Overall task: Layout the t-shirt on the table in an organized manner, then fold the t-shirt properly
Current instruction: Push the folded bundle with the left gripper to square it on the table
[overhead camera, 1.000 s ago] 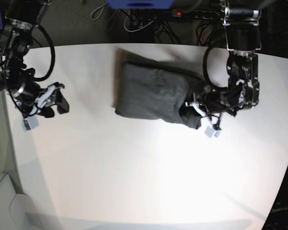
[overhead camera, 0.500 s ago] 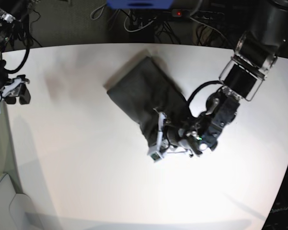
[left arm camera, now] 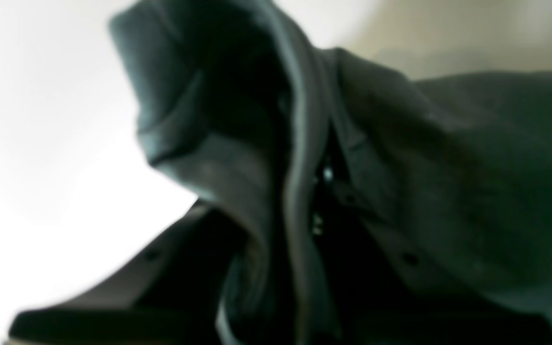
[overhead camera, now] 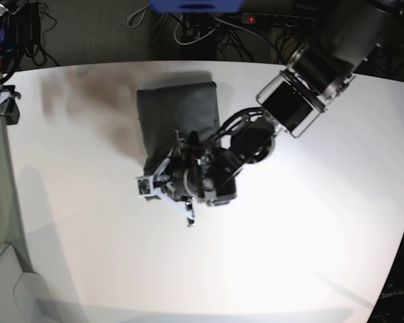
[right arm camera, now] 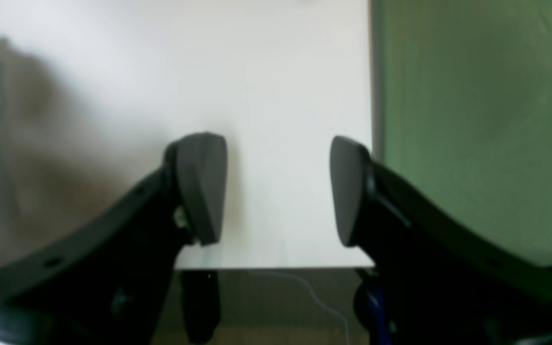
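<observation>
Cloth fills the left wrist view: folds of the dark grey t-shirt (left arm camera: 266, 143) bunch right against the camera, blurred, with the dark fingers (left arm camera: 170, 268) of the left gripper (left arm camera: 304, 230) closing in on the fabric from either side, so that gripper is clenched on the t-shirt. In the base view the same left gripper (overhead camera: 182, 178) sits low over the white table (overhead camera: 289, 256), near the middle of it, clamped on the near edge of the t-shirt (overhead camera: 175, 111); the left arm slants across from the far right corner of that view. Beyond the gripper the t-shirt lies as a compact, roughly rectangular folded bundle stretching toward the far edge of the table, flat at its far end and rumpled where it is pinched. Off to the side, the right gripper (right arm camera: 276, 191) hangs with its two fingers (right arm camera: 201, 187) spread well apart and nothing between them, over a corner of the table beside a greenish surface. In the base view the right gripper (overhead camera: 3, 108) shows only partly at the far left edge of the table, well apart from the t-shirt.
</observation>
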`<state>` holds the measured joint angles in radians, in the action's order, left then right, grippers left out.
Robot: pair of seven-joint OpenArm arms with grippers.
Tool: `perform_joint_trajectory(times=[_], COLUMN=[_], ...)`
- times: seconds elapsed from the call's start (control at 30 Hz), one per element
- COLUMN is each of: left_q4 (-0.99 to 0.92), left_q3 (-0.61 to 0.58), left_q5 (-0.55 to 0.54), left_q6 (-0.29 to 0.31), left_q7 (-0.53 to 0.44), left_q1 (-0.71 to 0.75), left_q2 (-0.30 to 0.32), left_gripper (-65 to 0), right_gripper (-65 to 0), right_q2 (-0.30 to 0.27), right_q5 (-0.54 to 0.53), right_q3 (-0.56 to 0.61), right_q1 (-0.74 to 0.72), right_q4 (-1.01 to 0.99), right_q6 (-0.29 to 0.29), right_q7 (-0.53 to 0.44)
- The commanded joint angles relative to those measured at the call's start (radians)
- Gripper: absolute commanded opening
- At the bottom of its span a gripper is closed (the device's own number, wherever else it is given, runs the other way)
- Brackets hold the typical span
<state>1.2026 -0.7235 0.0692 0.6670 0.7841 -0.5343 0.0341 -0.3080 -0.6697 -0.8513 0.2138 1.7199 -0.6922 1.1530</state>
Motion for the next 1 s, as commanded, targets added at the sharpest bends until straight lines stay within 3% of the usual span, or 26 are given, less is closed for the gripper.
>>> perform_joint_trajectory(times=[0.0,0.13,0.7,0.8,0.87,0.97], left_q4=[0.015,0.015,0.015,0.015,0.015,0.015], left_q3=[0.006,0.006,0.005,0.005,0.005,0.006], left_q5=[0.025,0.094,0.106,0.169,0.228,0.275], left_q6=[0.007,0.031,0.026,0.026,0.026,0.026], left_q7=[-0.021,-0.033,-0.042,-0.042,-0.044,-0.045], left_q1=[-0.031,-0.028,0.006,0.006,0.006,0.006], left_q2=[-0.02,-0.038,-0.026,-0.033,-0.036,-0.049], left_gripper=[-64.7,-64.7,-64.6,-64.1,-58.4,-37.8], right_gripper=[-29.5,-29.5,-29.5,-29.5,-29.5,-29.5], right_q2=[-0.023,-0.023,-0.015,-0.007,-0.004,-0.003], right_q5=[-0.022,-0.022,-0.022,-0.022,-0.022,-0.022], right_q3=[-0.007,-0.007,-0.004,-0.003,-0.003,-0.001], right_q1=[-0.006,0.013,0.013,0.013,0.013,0.011], right_q4=[0.016,0.018,0.018,0.018,0.018,0.018], right_q6=[-0.006,-0.006,-0.006,-0.006,-0.006,-0.006], right_q7=[-0.024,-0.024,-0.024,-0.024,-0.024,-0.024])
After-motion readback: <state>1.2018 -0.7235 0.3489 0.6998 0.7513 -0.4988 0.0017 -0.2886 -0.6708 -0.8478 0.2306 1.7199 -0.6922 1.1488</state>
